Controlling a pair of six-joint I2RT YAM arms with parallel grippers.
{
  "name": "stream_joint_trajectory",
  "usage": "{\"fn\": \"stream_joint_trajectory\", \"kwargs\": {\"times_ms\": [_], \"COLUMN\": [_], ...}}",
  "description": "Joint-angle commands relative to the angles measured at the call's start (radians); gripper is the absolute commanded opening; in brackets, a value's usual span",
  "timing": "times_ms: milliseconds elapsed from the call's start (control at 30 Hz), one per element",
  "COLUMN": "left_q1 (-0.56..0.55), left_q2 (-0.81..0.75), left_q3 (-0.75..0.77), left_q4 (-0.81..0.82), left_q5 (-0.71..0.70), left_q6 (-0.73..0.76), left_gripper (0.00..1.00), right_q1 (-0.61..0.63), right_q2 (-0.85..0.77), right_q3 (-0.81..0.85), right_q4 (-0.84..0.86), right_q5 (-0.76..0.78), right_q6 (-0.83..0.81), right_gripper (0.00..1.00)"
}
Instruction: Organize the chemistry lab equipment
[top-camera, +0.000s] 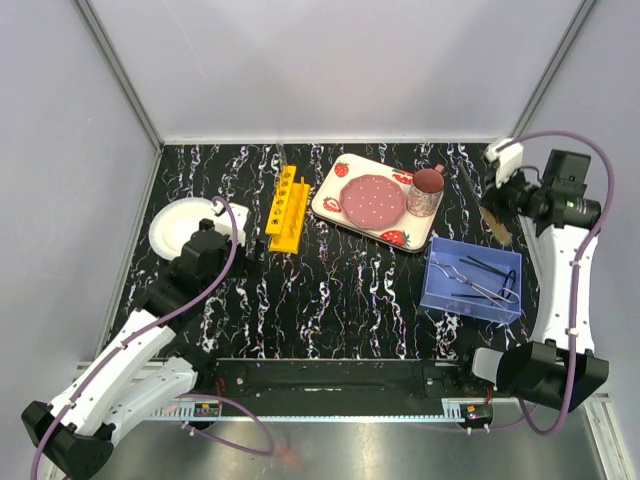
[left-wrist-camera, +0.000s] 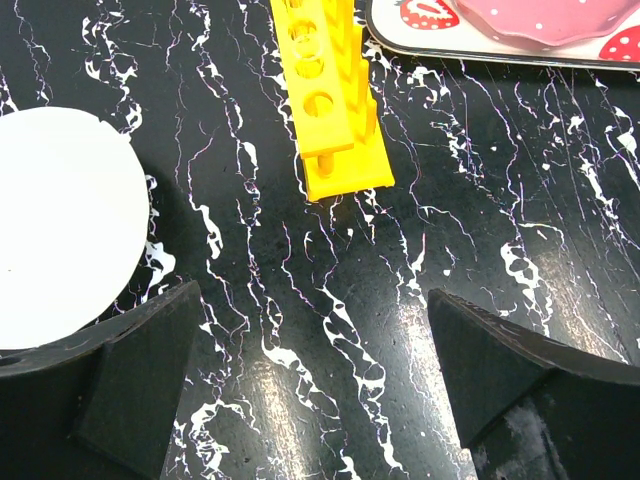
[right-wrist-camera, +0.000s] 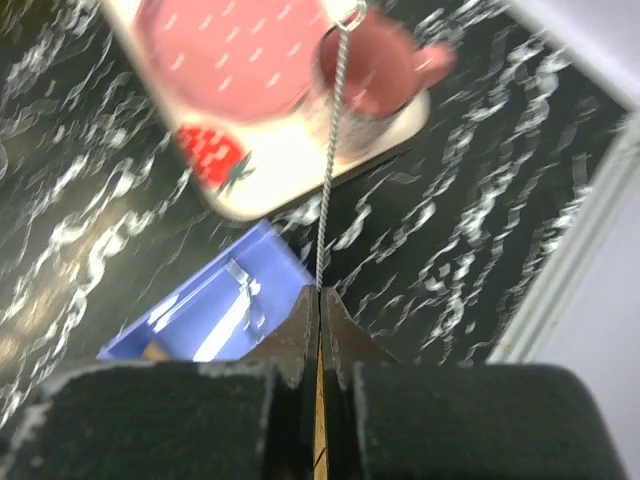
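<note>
My right gripper (top-camera: 497, 216) (right-wrist-camera: 320, 292) is shut on a thin twisted-wire tool (right-wrist-camera: 329, 170) with a ring at its far end. A tan part of it shows between the jaws and pokes out below the gripper (top-camera: 503, 232). It hangs in the air between the pink cup and the blue bin (top-camera: 472, 281) (right-wrist-camera: 215, 310). The bin holds silvery forceps (top-camera: 480, 290) and thin black rods (top-camera: 490, 267). The yellow holed rack (top-camera: 287, 208) (left-wrist-camera: 330, 110) stands left of centre with a clear glass tube in its back end. My left gripper (top-camera: 218, 228) (left-wrist-camera: 310, 330) is open and empty, well above the table just short of the rack.
A white plate (top-camera: 183, 226) (left-wrist-camera: 50, 220) lies left of my left gripper. The strawberry-print tray (top-camera: 322, 203) (right-wrist-camera: 270, 180) carries a pink dotted plate (top-camera: 375, 200) and the pink cup (top-camera: 427, 190) (right-wrist-camera: 375, 75). Grey walls close the back and sides.
</note>
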Motion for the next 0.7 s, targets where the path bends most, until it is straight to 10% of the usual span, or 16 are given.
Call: {"fn": "stream_joint_trajectory", "kwargs": {"times_ms": [0,433,667], "left_q1": [0.004,0.004,0.004], "left_q2": [-0.014,-0.029,-0.04], "left_q3": [-0.003,-0.005,-0.005], "left_q4": [0.044,0.045,0.047], "left_q5": [-0.014,-0.014,-0.023], "left_q6": [0.005,0.002,-0.006], "left_gripper": [0.99,0.99,0.99], "right_q1": [0.0,0.001,0.001], "right_q2": [-0.056,-0.037,0.019], "right_q3": [-0.162,-0.462,-0.404], "right_q4": [-0.31,-0.148,-0.149], "right_q5": [-0.118,0.063,0.104], "right_q6": [-0.308,-0.383,-0.354], "right_gripper": [0.0,0.04,0.32]}}
